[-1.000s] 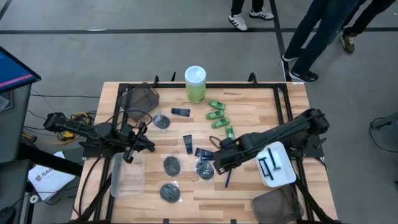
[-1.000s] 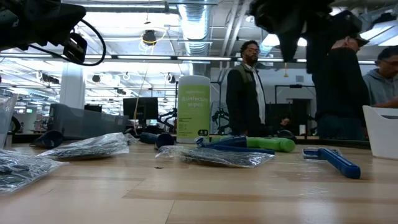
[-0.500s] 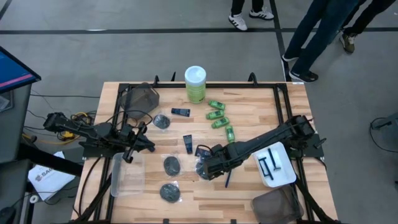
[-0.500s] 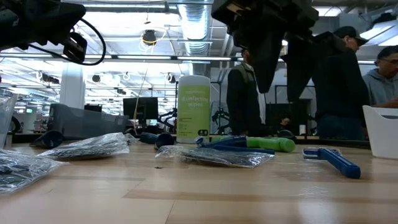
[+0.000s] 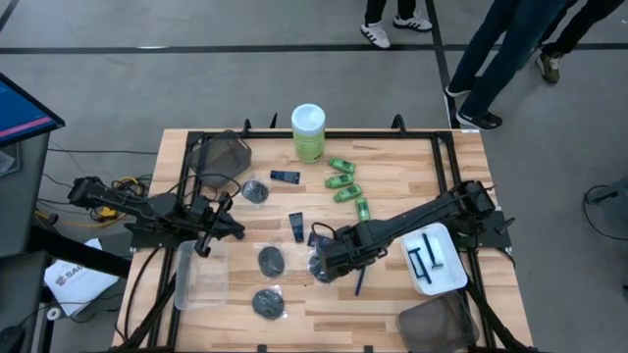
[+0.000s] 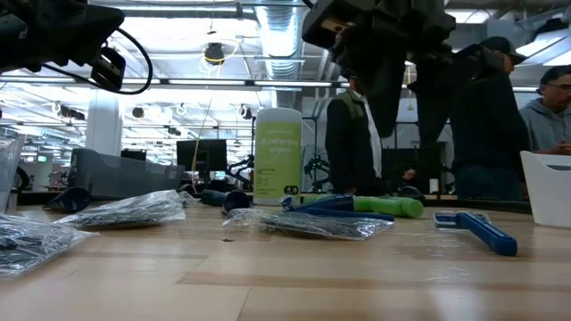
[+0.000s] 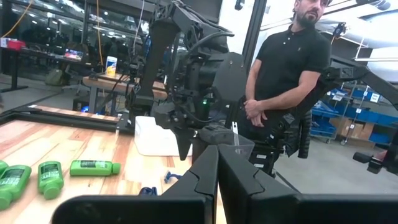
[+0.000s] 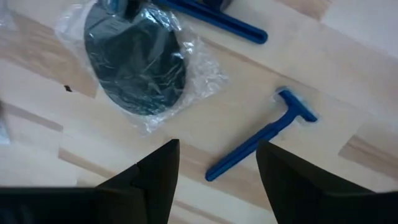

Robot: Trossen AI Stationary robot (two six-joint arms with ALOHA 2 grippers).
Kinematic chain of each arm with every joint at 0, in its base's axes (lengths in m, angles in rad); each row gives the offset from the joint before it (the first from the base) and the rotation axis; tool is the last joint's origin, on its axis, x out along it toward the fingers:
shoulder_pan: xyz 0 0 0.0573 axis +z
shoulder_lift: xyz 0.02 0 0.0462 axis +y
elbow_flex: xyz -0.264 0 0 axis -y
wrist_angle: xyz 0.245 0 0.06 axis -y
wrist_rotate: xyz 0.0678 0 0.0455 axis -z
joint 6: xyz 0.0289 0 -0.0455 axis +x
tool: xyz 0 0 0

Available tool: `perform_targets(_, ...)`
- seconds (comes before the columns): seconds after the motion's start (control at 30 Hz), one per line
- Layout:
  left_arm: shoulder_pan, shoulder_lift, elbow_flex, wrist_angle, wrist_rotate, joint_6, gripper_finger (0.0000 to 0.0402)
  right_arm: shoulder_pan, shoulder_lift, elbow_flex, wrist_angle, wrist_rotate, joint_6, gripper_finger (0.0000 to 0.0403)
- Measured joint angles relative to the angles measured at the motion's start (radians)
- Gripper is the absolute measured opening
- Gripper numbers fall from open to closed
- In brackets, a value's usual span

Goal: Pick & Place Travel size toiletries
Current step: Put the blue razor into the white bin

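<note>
Since a second ago, the right gripper (image 5: 324,265) has been lowered a little over the middle of the table (image 5: 392,304), and it is now seen hanging above a wrapped black disc (image 8: 140,73) and a blue razor (image 8: 261,142). Its fingers (image 8: 155,171) are held apart with nothing between them, and neither the disc nor the razor is touched.

Nothing on the table is seen to have shifted. Four green bottles (image 5: 345,182) are laid in a loose row near the far edge, beside the tall green canister (image 5: 308,132). Navy tubes (image 5: 296,226) are scattered around the middle, and further wrapped discs (image 5: 271,260) are spread over the near left part of the table. Two razors (image 5: 425,261) are already laid inside the white tray.

The left gripper (image 5: 210,238) is kept at the left side, above the far end of a clear tray (image 5: 201,277), with its fingers (image 7: 205,180) pressed together and nothing held.

Beyond the table, a person (image 7: 289,68) in a dark shirt is seen standing.
</note>
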Motion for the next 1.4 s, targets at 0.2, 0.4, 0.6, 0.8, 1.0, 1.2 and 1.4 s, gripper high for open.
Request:
perform_targets(0.2, 0.000, 0.000, 0.000, 0.001, 0.000, 0.000, 0.0003, 0.001, 0.000, 0.000, -0.050, 0.002, 0.117, 0.0210)
perform_targets(0.4, 0.000, 0.000, 0.000, 0.002, 0.000, 0.000, 0.0003, 0.002, 0.000, -0.069, 0.000, 0.001, 0.219, 0.0212)
perform_targets(0.6, 0.000, 0.000, 0.000, 0.004, 0.000, 0.000, 0.0003, 0.025, 0.000, -0.143, 0.076, -0.027, 0.334, 0.0212)
perform_targets(0.8, 0.000, 0.000, 0.000, 0.006, 0.000, 0.000, 0.0003, 0.046, -0.001, -0.224, 0.137, -0.044, 0.396, 0.0211)
perform_targets(1.0, 0.000, 0.000, 0.000, 0.007, 0.000, 0.000, 0.0003, 0.056, -0.002, -0.326, 0.326, -0.058, 0.434, 0.0198)
perform_targets(1.2, 0.000, 0.000, 0.000, 0.008, 0.000, 0.000, 0.0003, 0.058, -0.007, -0.359, 0.351, -0.071, 0.456, 0.0181)
perform_targets(1.4, 0.000, 0.000, 0.000, 0.015, 0.000, 0.000, 0.0003, 0.034, -0.004, -0.360, 0.346, -0.093, 0.424, 0.0161)
